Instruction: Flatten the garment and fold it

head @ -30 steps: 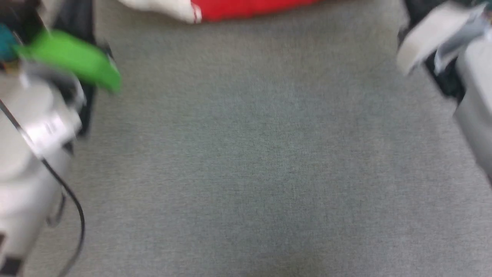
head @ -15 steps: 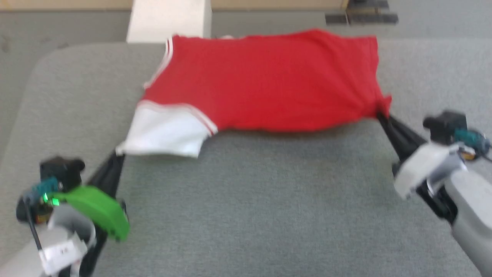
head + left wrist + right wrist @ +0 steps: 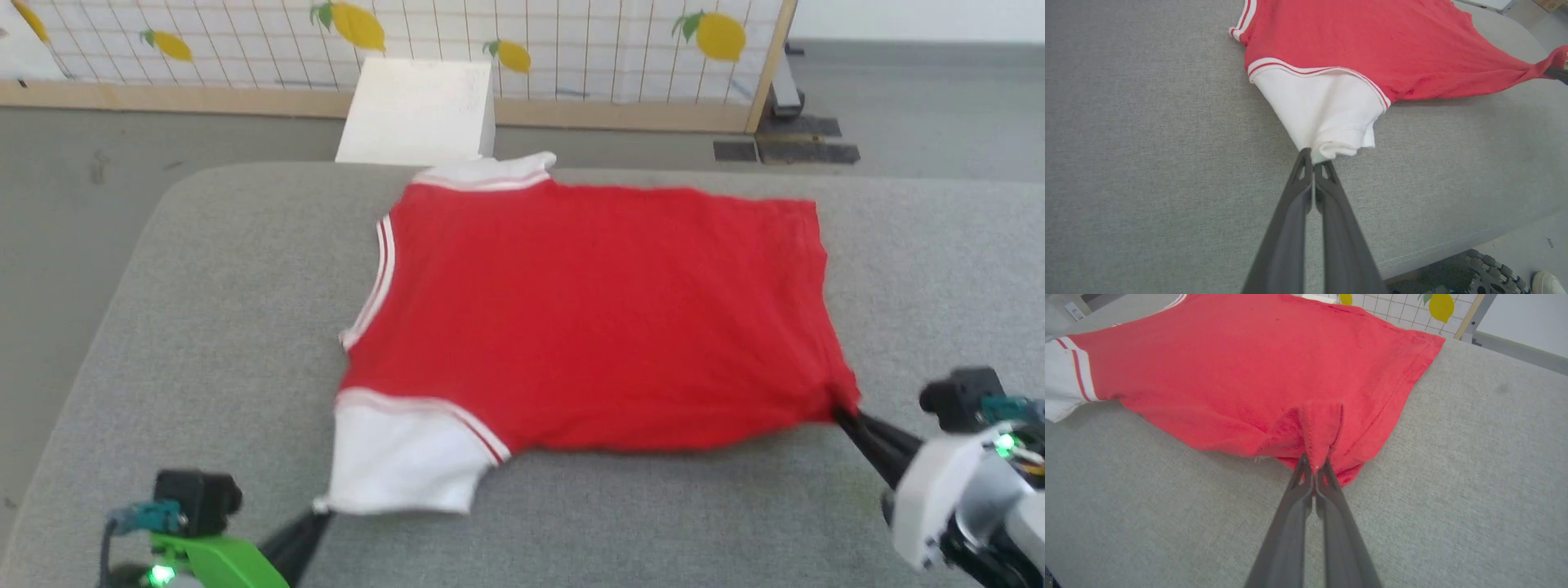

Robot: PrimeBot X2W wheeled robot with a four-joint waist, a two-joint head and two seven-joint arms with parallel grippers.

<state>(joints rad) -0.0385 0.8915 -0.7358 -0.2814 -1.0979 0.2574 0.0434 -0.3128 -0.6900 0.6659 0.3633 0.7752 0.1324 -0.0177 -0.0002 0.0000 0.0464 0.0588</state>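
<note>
The garment (image 3: 596, 310), a red shirt with white sleeves and striped trim, lies spread plain side up on the grey padded table (image 3: 204, 327); no lettering shows. My left gripper (image 3: 320, 513) is shut on the hem of the near white sleeve (image 3: 1327, 118), as the left wrist view (image 3: 1313, 157) shows. My right gripper (image 3: 839, 412) is shut on the near right corner of the red bottom hem, bunched between its tips in the right wrist view (image 3: 1314, 463). The cloth (image 3: 1241, 375) is pulled taut between both grips and lifted a little along the near edge.
A white box (image 3: 420, 110) stands on the floor behind the table, before a lattice screen with lemon prints (image 3: 522, 37). The table's rounded left corner (image 3: 175, 184) drops to grey floor. A shoe (image 3: 1549, 283) shows by the table's near edge.
The head camera has tilted up, so the shirt and the room behind it came into view. Both grippers stay shut on the sleeve and the hem corner.
</note>
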